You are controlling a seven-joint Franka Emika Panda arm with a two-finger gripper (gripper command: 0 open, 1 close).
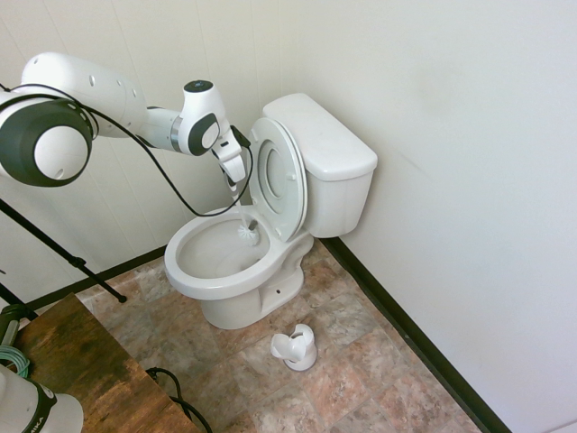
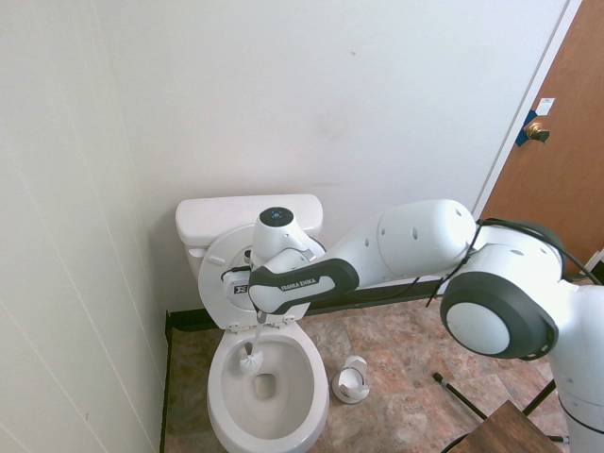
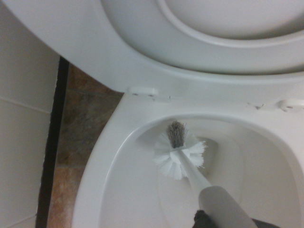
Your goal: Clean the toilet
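The white toilet (image 1: 236, 280) stands against the wall with its seat and lid (image 1: 276, 176) raised against the tank (image 1: 325, 149). My gripper (image 1: 236, 183) hangs over the back of the bowl, shut on the handle of a white toilet brush. The brush head (image 1: 248, 232) reaches down inside the bowl near its rear wall. From the other side, the gripper (image 2: 260, 319) sits just above the bowl (image 2: 269, 392) and the brush head (image 2: 249, 361) is at the bowl's left rear. In the wrist view the brush head (image 3: 179, 154) shows white bristles against the inner wall of the bowl (image 3: 118, 190).
A small white brush holder (image 1: 296, 347) stands on the tiled floor in front of the toilet, also seen as the holder (image 2: 352, 380) to the bowl's right. A wooden table corner (image 1: 81, 361) is at lower left. A brown door (image 2: 562, 160) is at the right.
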